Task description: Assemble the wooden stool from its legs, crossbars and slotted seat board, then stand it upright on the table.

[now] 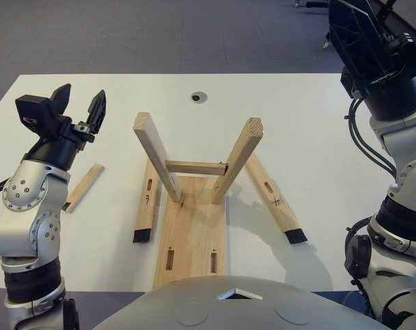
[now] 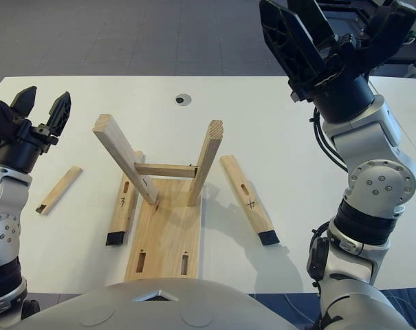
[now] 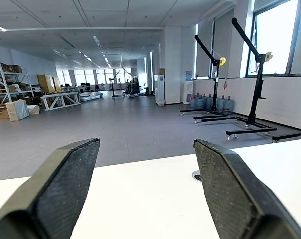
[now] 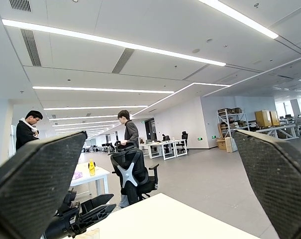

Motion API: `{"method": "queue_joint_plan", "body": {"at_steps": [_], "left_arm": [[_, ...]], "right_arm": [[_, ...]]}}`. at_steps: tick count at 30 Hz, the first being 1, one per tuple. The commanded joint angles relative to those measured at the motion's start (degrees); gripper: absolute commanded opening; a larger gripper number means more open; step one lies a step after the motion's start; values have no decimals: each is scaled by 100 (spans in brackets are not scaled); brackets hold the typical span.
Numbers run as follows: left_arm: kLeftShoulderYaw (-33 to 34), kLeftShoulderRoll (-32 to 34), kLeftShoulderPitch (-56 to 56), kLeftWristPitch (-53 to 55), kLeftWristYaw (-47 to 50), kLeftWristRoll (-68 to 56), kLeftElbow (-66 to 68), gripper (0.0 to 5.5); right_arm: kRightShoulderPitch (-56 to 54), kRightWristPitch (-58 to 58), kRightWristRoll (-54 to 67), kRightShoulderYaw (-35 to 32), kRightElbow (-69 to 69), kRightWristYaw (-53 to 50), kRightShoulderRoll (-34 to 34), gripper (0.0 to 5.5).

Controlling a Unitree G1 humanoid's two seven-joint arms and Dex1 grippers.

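The slotted seat board point(image 1: 192, 234) lies flat near the table's front edge. Two legs point(image 1: 156, 156) point(image 1: 238, 160) stand tilted in it, joined by a crossbar point(image 1: 196, 167). Two more legs point(image 1: 147, 203) point(image 1: 275, 198) lie flat on either side of the board. A loose crossbar point(image 1: 84, 186) lies to the left. My left gripper point(image 1: 79, 106) hangs open above the table's left part, past the loose crossbar. My right gripper point(image 2: 335, 34) is raised high over the right side, open, with nothing between its fingers.
A small round hole point(image 1: 198, 97) sits in the white table point(image 1: 311, 130) towards its far edge. Bare table surface lies right of the right-hand leg and behind the standing legs.
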Motion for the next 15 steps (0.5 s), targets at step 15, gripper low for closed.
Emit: {"method": "queue_joint_plan", "body": {"at_steps": [15], "left_arm": [[-59,-109,398,158,-162,170,-184,345]], "right_arm": [[-64,-103,-16,-15,-29,-245,32,540]]}}
